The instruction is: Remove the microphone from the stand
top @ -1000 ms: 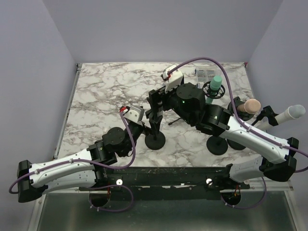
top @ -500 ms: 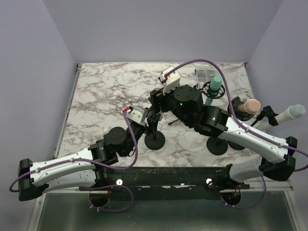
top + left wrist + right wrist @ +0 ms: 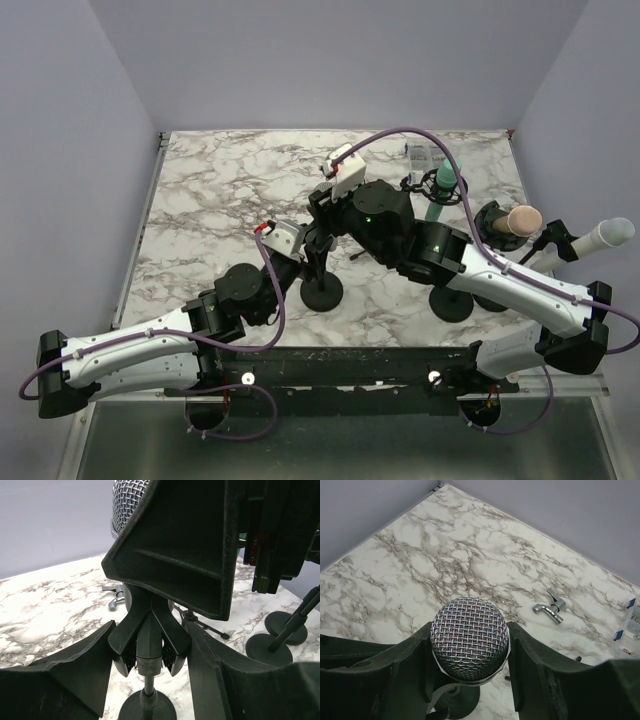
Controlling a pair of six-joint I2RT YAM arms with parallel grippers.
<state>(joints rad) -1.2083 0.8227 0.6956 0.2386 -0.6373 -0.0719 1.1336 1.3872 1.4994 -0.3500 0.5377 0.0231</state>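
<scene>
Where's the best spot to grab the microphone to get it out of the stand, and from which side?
Take the microphone just under its mesh head, fingers on opposite sides, coming in nearly level from the side. It stands upright in the stand clip, head on top, so a straight upward pull should free it. The right gripper flanks it that way.

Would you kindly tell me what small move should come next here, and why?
I would judge that the right claw should ease the microphone up out of the clip: its fingers hug the mesh head, and the left claw seems to brace the stand below.
</scene>
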